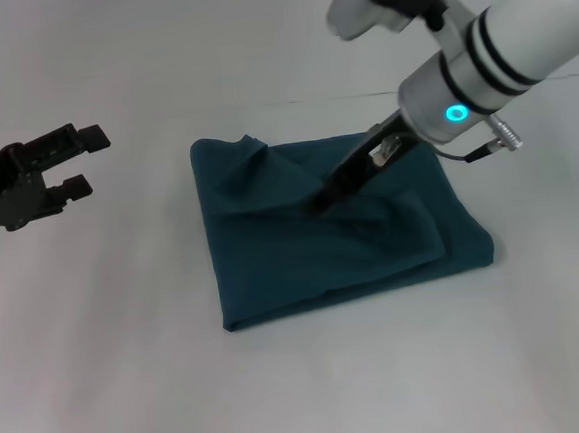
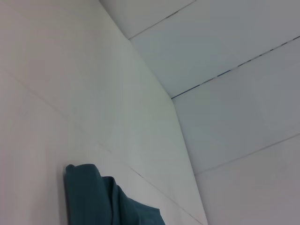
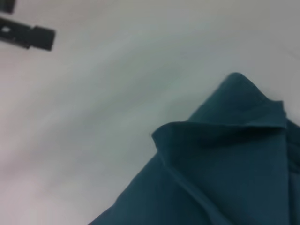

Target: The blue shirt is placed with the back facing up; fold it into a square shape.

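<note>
The blue shirt (image 1: 332,243) lies on the white table as a rough square of several folded layers, plain side showing. My right gripper (image 1: 321,202) reaches down over its middle and is part open above a raised fold of the cloth, which tents up toward the far left corner. That lifted fold (image 3: 225,140) fills the lower right of the right wrist view. Off to the left, my left gripper (image 1: 85,160) hovers open and empty, apart from the shirt. One corner of the shirt (image 2: 93,197) shows in the left wrist view.
The white table (image 1: 101,372) surrounds the shirt on all sides. The left gripper's dark fingers (image 3: 28,36) show far off in the right wrist view. A thin seam line (image 1: 290,100) runs behind the shirt.
</note>
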Controlling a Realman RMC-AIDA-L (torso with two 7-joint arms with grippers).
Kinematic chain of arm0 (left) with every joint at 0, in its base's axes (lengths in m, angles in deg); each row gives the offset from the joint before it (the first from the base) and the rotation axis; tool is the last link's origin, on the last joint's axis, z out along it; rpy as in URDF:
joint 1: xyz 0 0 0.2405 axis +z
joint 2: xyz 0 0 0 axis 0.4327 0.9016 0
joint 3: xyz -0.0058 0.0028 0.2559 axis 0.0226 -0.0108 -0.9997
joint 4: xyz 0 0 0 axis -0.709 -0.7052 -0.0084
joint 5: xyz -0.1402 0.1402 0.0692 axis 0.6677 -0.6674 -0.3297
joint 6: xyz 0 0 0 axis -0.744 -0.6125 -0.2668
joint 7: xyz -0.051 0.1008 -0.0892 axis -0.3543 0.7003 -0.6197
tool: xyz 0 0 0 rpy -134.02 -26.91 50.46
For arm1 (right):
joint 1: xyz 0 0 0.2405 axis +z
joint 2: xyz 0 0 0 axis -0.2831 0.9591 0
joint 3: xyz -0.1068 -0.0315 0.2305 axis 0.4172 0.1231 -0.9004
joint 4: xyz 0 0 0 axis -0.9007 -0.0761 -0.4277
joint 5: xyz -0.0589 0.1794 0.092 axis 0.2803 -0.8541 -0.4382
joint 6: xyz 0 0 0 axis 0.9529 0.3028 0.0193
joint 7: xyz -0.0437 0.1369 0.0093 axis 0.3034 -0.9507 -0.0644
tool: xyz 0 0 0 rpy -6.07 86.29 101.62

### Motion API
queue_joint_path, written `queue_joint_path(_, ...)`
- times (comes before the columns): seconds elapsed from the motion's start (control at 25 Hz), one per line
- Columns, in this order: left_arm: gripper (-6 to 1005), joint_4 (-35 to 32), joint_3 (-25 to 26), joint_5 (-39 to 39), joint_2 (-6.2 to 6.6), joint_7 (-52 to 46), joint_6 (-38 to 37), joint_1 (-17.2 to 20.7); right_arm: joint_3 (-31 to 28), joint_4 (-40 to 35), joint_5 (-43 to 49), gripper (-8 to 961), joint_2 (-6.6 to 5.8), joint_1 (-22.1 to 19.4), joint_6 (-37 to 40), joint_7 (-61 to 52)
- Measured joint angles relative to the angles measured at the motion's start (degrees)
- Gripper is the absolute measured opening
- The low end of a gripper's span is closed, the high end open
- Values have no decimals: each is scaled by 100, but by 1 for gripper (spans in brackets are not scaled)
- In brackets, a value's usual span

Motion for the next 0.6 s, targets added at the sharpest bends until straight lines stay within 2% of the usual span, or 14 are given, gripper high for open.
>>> queue_joint_path(0.24, 943, 121, -19, 1, 0, -7, 70, -61, 527, -25, 64, 600, 57, -37, -567, 209)
queue_joint_path(0.6, 941, 234, -43, 2, -1, 23, 227, -118, 1147, 83, 69, 599, 101, 7, -939, 247)
